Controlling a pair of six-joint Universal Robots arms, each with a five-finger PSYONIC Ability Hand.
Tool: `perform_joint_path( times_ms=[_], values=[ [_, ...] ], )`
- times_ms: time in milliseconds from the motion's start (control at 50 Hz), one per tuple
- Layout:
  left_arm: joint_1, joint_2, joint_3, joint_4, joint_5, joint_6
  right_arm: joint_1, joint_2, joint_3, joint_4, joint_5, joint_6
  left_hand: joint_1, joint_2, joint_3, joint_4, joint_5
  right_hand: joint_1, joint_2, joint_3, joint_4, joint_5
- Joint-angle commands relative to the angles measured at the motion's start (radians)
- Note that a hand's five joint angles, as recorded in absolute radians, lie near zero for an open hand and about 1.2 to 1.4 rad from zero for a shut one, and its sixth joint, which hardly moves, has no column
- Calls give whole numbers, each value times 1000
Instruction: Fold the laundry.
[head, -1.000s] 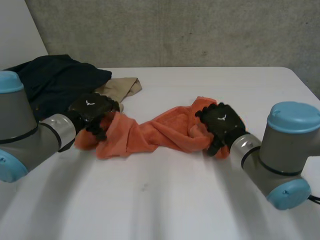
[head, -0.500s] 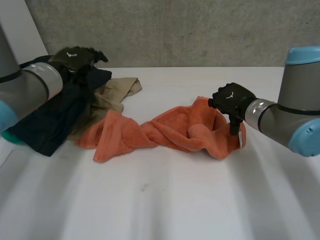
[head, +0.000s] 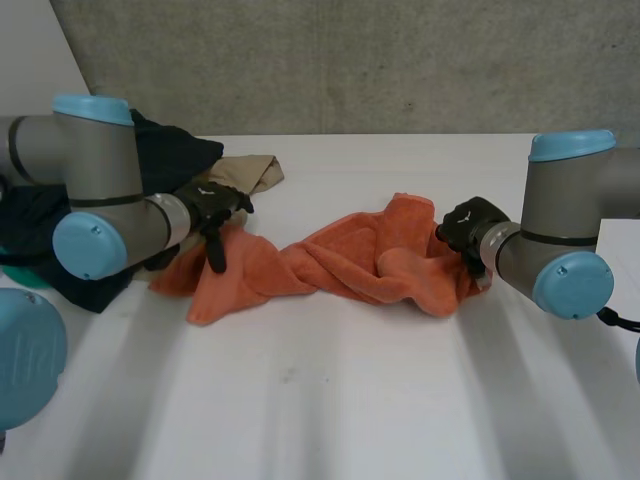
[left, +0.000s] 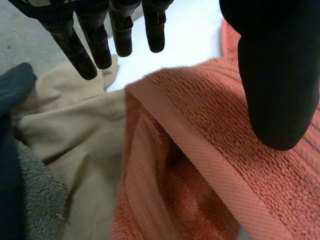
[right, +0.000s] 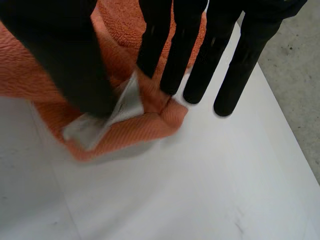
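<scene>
An orange towel lies crumpled in a long twisted band across the middle of the white table. My left hand hovers over its left end, open. In the left wrist view the straight fingers and the thumb stand apart above the towel's hemmed edge. My right hand is at the towel's right end. There the thumb and the fingers pinch the corner of the towel beside its white label.
A dark garment is piled at the back left, with a beige cloth beside it. The beige cloth touches the towel's left end. The table's right edge runs well away from my right hand.
My left hand swung up to the dark pile, then came down over the towel's left end. My right hand lifted, then settled on the right corner and closed on it.
</scene>
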Motion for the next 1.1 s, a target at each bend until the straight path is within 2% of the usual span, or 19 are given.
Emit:
perform_joint_path(
  times_ms=[20, 60, 140, 160, 220, 300, 320, 360, 380, 420, 440, 500, 560, 640, 820, 940, 960, 980, 1100],
  values=[
    [-28, -34, 13, -4, -32, 82, -7, -30, -13, -3, -10, 48, 280, 291, 282, 294, 294, 362, 353, 358, 371, 378],
    [-33, -41, 28, -2, -43, 102, -9, -30, -26, -5, -18, 48, 371, 382, 372, 384, 385, 362, 353, 358, 371, 378],
    [-46, -72, 94, -1, -77, 139, -10, -20, -61, -8, -35, 54, 892, 903, 894, 906, 907, 362, 353, 358, 371, 378],
    [-51, -84, 125, 1, -95, 149, -12, -17, -79, -16, -36, 59, 1144, 1155, 1145, 1157, 1158, 362, 353, 358, 371, 378],
    [-56, -101, 185, 2, -126, 159, -14, -18, -115, -48, -36, 74, 1146, 1157, 1148, 1160, 1160, 362, 353, 358, 371, 378],
    [-59, -100, 347, 60, -147, 160, -15, -41, -178, -206, -33, 172, 1146, 1157, 1148, 1160, 1160, 362, 353, 358, 371, 378],
    [-59, -92, 373, 80, -150, 157, -18, -74, -191, -312, -32, 253, 1146, 1157, 1148, 1160, 1160, 362, 353, 358, 371, 378],
    [-56, -68, 420, 133, -156, 148, -23, -105, -193, -394, -26, 315, 1146, 1157, 1148, 1160, 1160, 362, 353, 358, 371, 378],
    [-51, -31, 452, 203, -172, 111, -30, -140, -184, -515, -13, 400, 1146, 1157, 1148, 1160, 1160, 362, 353, 358, 371, 378],
    [-49, 12, 455, 258, -189, 59, -33, -174, -165, -615, 6, 466, 1146, 1157, 1148, 1160, 1160, 362, 353, 358, 371, 378],
    [-48, 66, 441, 319, -199, 3, -35, -213, -136, -720, 34, 525, 1146, 1157, 1148, 1160, 1160, 362, 353, 358, 371, 378],
    [-42, 164, 345, 415, -207, -85, -40, -272, -80, -880, 78, 595, 1146, 1157, 1148, 1160, 1160, 362, 353, 358, 371, 378],
    [-36, 233, 224, 461, -198, -134, -40, -309, -29, -890, 88, 597, 1146, 1157, 1148, 1160, 1160, 362, 353, 358, 371, 378],
    [-31, 362, -87, 522, -146, -174, -41, -366, 95, -773, 45, 606, 1146, 1157, 1148, 1160, 1160, 362, 353, 358, 371, 378],
    [-23, 499, -623, 561, -34, -154, -99, -445, 407, -521, -102, 608, 1146, 1157, 1148, 1160, 1160, 362, 353, 358, 371, 378],
    [-22, 516, -861, 538, 27, -70, -136, -445, 559, -455, -176, 524, 710, 721, 711, 723, 724, 362, 353, 358, 371, 378],
    [-20, 519, -905, 520, 47, -41, -144, -448, 581, -459, -188, 495, 506, 516, 507, 519, 520, 362, 353, 358, 371, 378],
    [-19, 519, -919, 506, 57, -27, -145, -448, 588, -465, -191, 484, 422, 433, 424, 436, 436, 362, 353, 358, 371, 378],
    [18, 567, -892, 327, 132, -1, -142, -457, 585, -499, -184, 433, 237, 248, 239, 250, 251, 362, 353, 358, 371, 378]
  ],
)
